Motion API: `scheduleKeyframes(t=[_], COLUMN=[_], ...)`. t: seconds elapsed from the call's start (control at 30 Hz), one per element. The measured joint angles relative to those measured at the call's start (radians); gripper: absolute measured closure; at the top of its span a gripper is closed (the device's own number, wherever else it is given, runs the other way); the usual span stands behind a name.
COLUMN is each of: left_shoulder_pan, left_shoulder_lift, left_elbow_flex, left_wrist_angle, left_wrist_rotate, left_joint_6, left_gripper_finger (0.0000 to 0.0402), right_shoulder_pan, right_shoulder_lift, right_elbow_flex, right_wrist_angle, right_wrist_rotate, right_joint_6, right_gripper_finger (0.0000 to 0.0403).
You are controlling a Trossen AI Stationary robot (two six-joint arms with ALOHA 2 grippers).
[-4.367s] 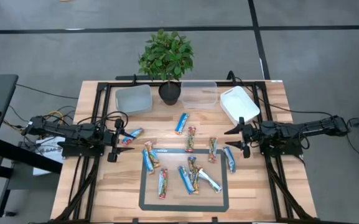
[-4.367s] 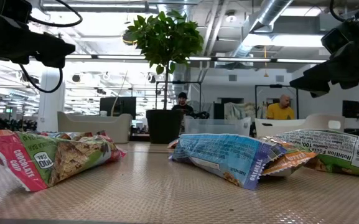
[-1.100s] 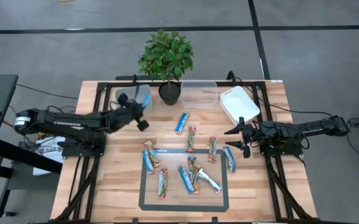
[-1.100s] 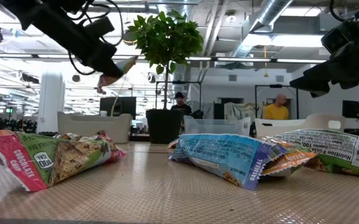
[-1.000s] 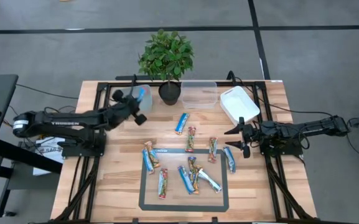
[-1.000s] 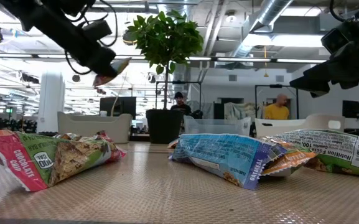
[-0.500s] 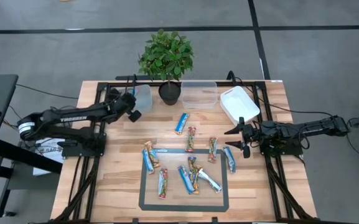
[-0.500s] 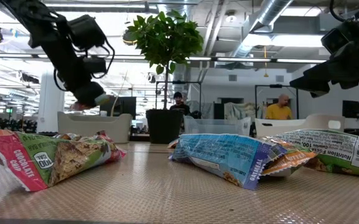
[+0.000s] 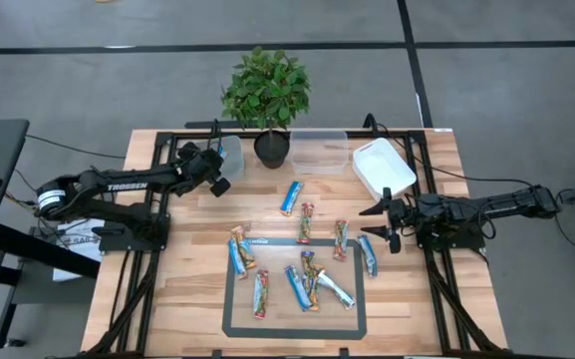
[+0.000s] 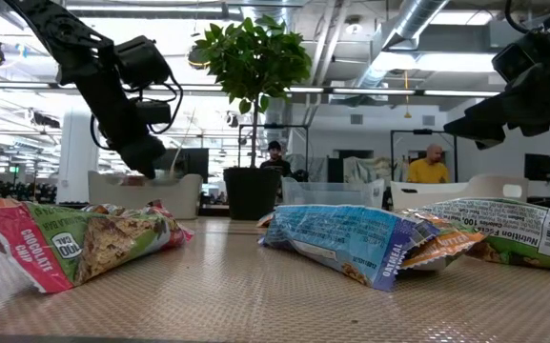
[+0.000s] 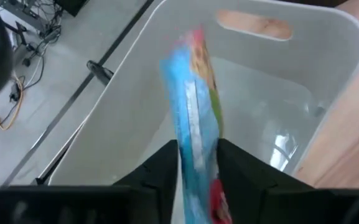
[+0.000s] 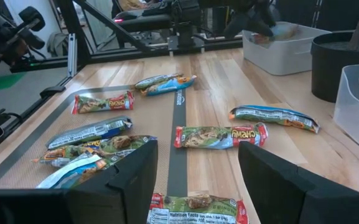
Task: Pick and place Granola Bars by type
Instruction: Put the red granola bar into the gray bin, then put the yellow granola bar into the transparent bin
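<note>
Over the grey tub (image 9: pixel 210 158) at the far left of the counter (image 9: pixel 167 269), the left gripper (image 9: pixel 215 166) hangs with its jaws clamped on a blue granola bar (image 11: pixel 195 118), which hangs down into the tub's mouth, its wrapper showing red and green at the edges. Most of the other granola bars (image 9: pixel 307 274) lie scattered mid-counter, several inside a dark taped rectangle (image 9: pixel 229 299), a few just beyond it toward the plant pot (image 9: pixel 272 148). A clear tub (image 9: pixel 319 152) and a white tub (image 9: pixel 382 165) stand right of the pot. The right gripper (image 9: pixel 385 221) waits at the counter's right side, jaws apart, with bars (image 12: pixel 216 135) lying on the wood ahead of it. Two people (image 10: pixel 431 164) show far back in the room.
</note>
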Motion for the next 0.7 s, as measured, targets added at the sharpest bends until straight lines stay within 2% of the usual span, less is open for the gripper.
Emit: scheduleKeyframes(t=[0.17,0.37,0.5,0.7], left_shoulder_pan=[-0.001,-0.064,-0.157,-0.383], left_shoulder_lift=[0.0,-0.052,-0.127,-0.205], left_elbow_flex=[0.0,0.0,0.001,0.001], left_wrist_angle=[0.037,0.106,0.139,0.06], left_wrist_rotate=[-0.001,0.035,0.098,0.277], left_joint_6=[-0.002,0.012,0.059,0.198], left_gripper_finger=[0.0245,0.0228,0.0228,0.0228], right_shoulder_pan=[0.0,0.0,0.0,0.0], right_shoulder_lift=[0.0,0.0,0.0,0.0], right_elbow_flex=[0.0,0.0,0.0,0.0], right_wrist_angle=[0.0,0.0,0.0,0.0], right_wrist_rotate=[0.0,0.0,0.0,0.0], right_joint_6=[0.0,0.0,0.0,0.0], right_gripper_finger=[0.0184,0.0184,0.0184,0.0184])
